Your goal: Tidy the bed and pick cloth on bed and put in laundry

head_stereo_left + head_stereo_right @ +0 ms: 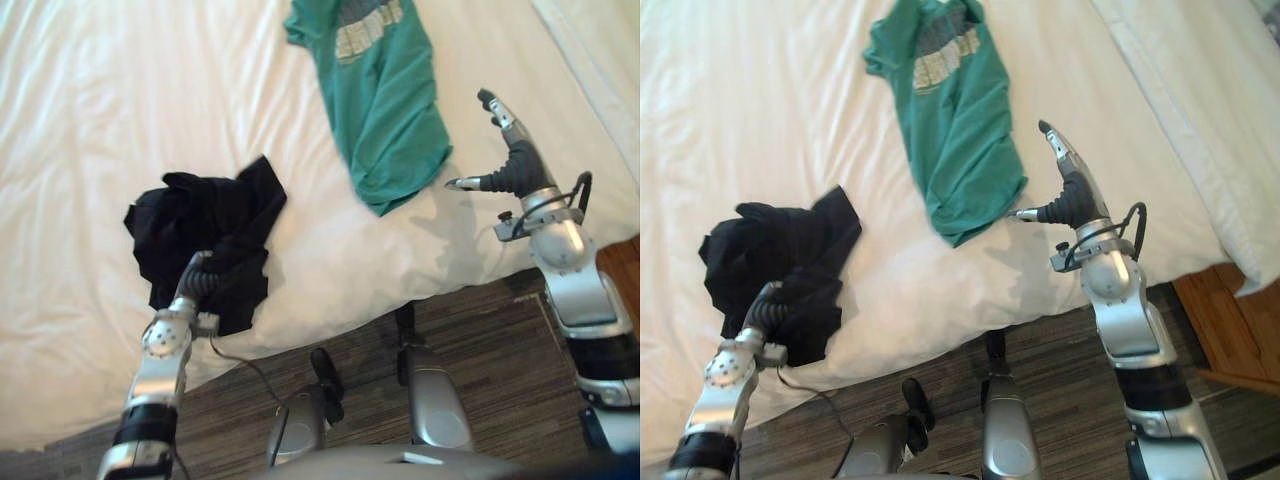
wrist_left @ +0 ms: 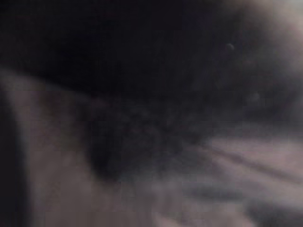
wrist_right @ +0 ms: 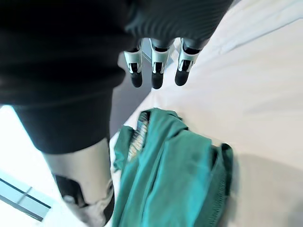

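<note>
A black cloth [image 1: 200, 225] lies crumpled on the white bed [image 1: 90, 110] at centre left of the frame. The left hand [image 1: 203, 275] is sunk into its lower edge, and whether it grips cannot be told. A green T-shirt [image 1: 385, 100] lies at top centre. Just right of its lower end hovers the right hand [image 1: 515, 160], fingers [image 3: 157, 75] straight, holding nothing

Silver-grey arms [image 1: 1118, 300] carry dark ribbed wrist covers [image 1: 1072, 205] and dark-tipped silver fingers [image 3: 158, 71].
</note>
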Robot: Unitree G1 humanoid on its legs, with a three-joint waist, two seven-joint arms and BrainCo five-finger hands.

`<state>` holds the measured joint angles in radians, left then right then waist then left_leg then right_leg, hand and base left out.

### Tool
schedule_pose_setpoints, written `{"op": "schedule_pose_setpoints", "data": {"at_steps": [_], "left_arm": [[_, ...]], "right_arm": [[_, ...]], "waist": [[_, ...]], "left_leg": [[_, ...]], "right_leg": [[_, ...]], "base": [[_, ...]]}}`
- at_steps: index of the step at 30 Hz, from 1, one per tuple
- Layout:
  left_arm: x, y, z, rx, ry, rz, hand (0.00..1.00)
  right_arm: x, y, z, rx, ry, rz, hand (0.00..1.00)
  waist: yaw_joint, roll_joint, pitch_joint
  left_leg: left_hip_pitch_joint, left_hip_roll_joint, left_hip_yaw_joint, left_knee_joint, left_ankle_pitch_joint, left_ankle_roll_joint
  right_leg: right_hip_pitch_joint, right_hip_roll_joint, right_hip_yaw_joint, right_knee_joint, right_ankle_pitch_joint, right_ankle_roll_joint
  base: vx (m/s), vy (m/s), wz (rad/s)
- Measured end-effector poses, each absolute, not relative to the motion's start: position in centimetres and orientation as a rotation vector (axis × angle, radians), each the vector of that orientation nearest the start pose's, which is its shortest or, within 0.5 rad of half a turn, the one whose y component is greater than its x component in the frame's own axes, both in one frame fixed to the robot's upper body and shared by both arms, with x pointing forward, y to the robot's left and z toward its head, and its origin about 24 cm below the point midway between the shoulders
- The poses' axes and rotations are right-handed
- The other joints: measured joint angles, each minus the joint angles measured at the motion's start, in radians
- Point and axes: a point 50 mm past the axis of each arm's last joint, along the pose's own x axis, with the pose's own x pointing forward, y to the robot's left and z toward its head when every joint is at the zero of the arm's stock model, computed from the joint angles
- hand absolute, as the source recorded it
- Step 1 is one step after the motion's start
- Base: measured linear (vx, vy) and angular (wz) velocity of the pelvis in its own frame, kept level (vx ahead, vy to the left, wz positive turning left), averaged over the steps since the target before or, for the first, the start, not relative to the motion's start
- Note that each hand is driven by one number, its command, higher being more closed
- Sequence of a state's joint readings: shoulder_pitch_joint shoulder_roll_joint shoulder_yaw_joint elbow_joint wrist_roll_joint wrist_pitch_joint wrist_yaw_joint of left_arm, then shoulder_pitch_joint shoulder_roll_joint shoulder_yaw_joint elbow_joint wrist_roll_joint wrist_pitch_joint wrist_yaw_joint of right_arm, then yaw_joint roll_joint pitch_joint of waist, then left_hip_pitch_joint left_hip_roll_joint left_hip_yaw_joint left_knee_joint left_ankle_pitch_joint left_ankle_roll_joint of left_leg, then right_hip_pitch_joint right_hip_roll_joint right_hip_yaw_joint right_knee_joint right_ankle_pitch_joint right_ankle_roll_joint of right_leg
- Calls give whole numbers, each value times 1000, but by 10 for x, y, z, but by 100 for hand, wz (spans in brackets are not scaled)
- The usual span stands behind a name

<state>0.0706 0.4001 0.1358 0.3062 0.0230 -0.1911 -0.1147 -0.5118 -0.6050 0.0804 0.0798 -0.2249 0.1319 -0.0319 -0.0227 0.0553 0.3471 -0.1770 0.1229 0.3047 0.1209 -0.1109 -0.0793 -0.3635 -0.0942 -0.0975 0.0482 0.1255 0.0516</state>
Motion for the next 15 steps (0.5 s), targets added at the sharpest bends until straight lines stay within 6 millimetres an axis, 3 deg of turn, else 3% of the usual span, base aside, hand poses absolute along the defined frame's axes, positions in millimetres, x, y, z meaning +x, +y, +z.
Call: {"op": "schedule_pose_setpoints", "data": {"at_steps": [3, 4, 7, 15], "left_arm": [[226, 270, 16, 502, 139, 58, 100], [227, 268, 22, 525, 114, 62, 100], [231, 263, 36, 554, 46, 71, 100], [233, 255, 50, 581, -28, 76, 100]], "right_arm": [[350, -225, 199, -855, -258, -140, 0], [356, -223, 205, -863, -255, -146, 0], [366, -227, 226, -898, -255, -184, 0], [373, -246, 246, -917, -194, -282, 0]], "waist": [[38, -2, 25], [43, -17, 38], [58, -9, 69], [90, -14, 101]], "left_leg": [[-20, 17, -46, 6, 7, -10], [-34, 21, -66, 7, 9, -12], [-56, 26, -96, 4, 15, -15], [-104, 27, -156, 6, 15, -15]], "right_leg": [[28, 14, -40, -46, 17, -6], [29, 17, -57, -55, 17, -6], [29, 22, -83, -71, 18, -7], [2, 25, -92, -84, 20, -5]], "base": [[22, -59, 35], [21, -56, 37], [35, -32, 26], [54, -1, 6]]}}
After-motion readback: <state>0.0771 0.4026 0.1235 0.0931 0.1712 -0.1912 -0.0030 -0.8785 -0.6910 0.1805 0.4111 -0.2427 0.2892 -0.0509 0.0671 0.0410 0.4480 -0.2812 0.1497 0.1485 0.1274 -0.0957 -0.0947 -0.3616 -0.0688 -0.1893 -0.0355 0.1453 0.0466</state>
